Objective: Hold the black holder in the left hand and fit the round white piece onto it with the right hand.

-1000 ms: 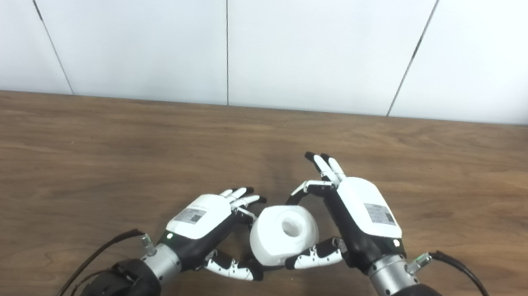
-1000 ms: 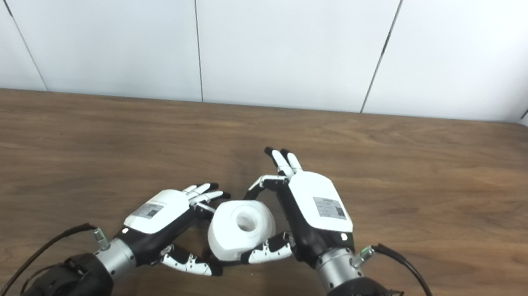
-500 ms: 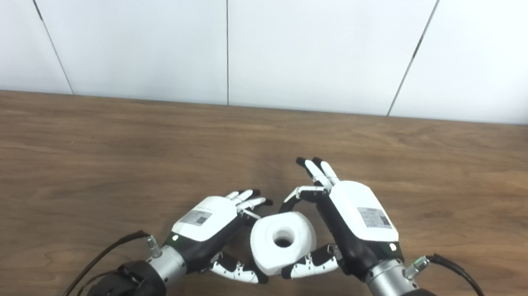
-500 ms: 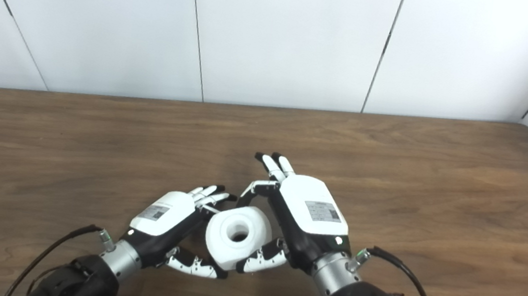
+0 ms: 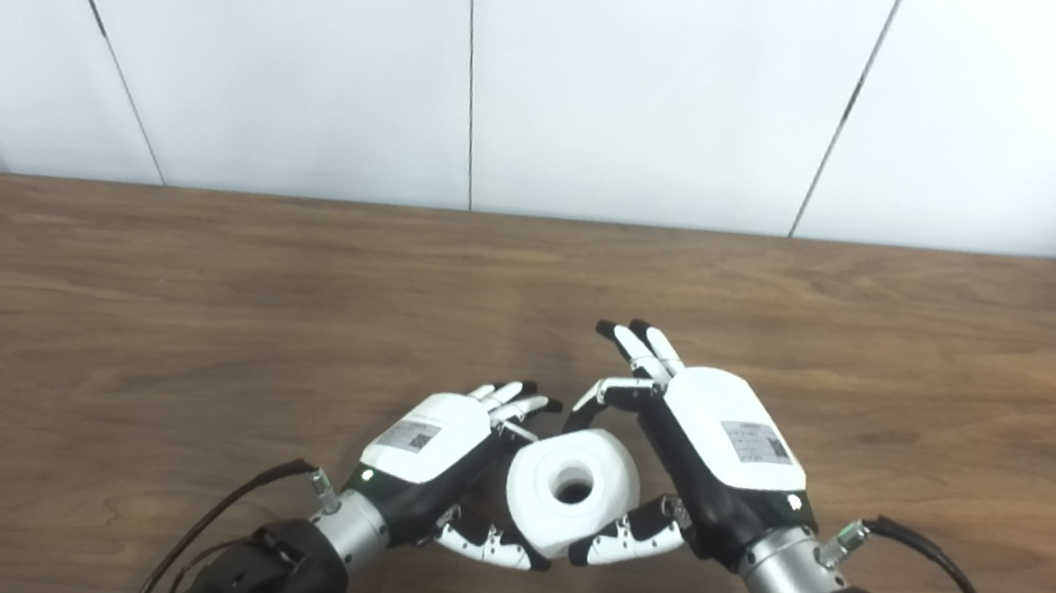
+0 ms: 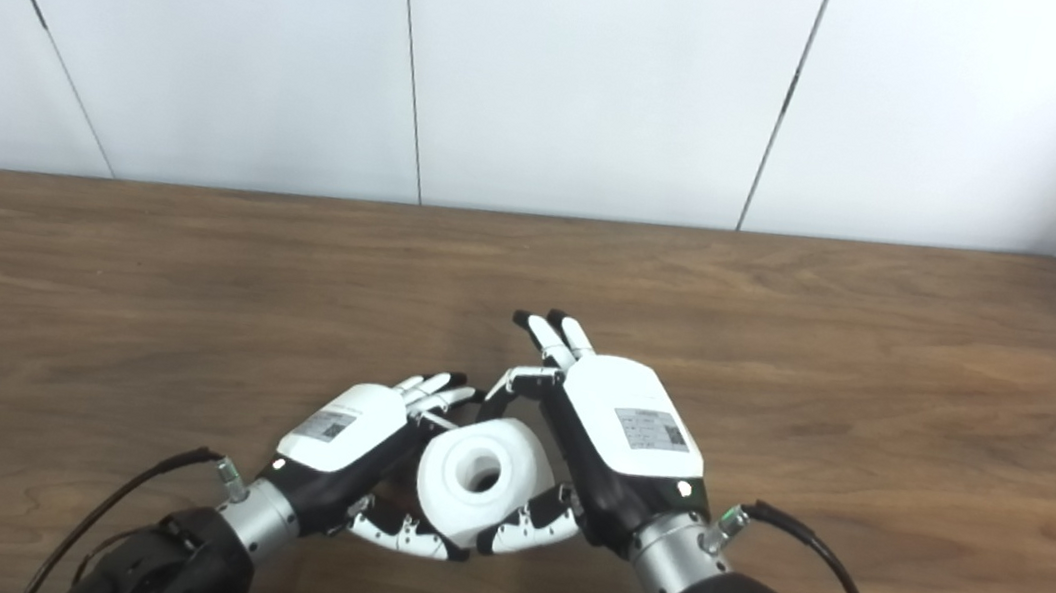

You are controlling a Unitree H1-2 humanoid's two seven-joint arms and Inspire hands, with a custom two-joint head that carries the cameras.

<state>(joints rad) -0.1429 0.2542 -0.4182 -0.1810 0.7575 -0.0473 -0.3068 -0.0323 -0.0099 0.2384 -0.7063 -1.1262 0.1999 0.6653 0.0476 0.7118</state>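
Near the table (image 5: 186, 295) edge, the right hand (image 5: 721, 451) pinched the stiff, light-looking round white piece (image 5: 573, 488) by its rim; the left hand (image 5: 433, 451) cupped beneath, holder unseen.

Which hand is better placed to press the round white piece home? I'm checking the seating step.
The right hand, probably. Its thumb and fingers grip the round white piece, while the left hand cups beneath it; the black holder is hidden.

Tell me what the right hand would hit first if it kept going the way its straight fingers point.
Likely nothing: the right hand points up-left over bare table, past the white piece.
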